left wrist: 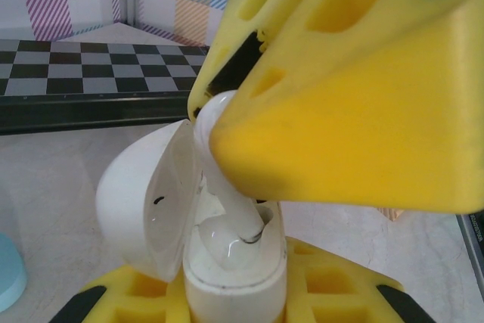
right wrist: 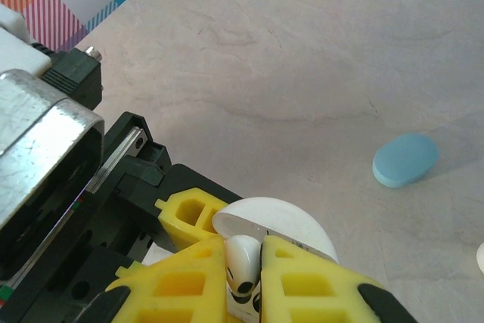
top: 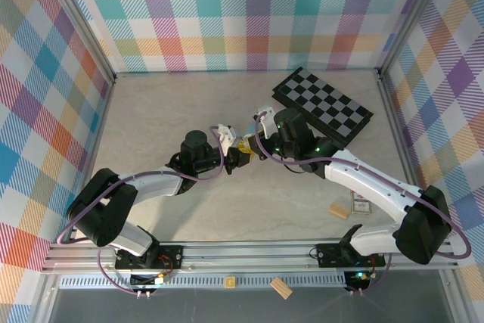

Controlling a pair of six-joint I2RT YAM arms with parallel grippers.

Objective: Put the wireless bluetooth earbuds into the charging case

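Nothing can be read with certainty. In the top view, a small tan wooden cube [top: 231, 283] on the grey ledge in front of the aluminium rail [top: 249, 253] bears a pale mark shaped like a letter, perhaps a C, too small to be sure. A small flat printed card [top: 361, 203] on the beige table [top: 174, 111], just beside a tan wooden block [top: 339, 210], carries dark print too small to make out.

white earbud [left wrist: 229, 200]: stem down, partly inside case | white charging case [left wrist: 234, 284]: upright, lid open leftward
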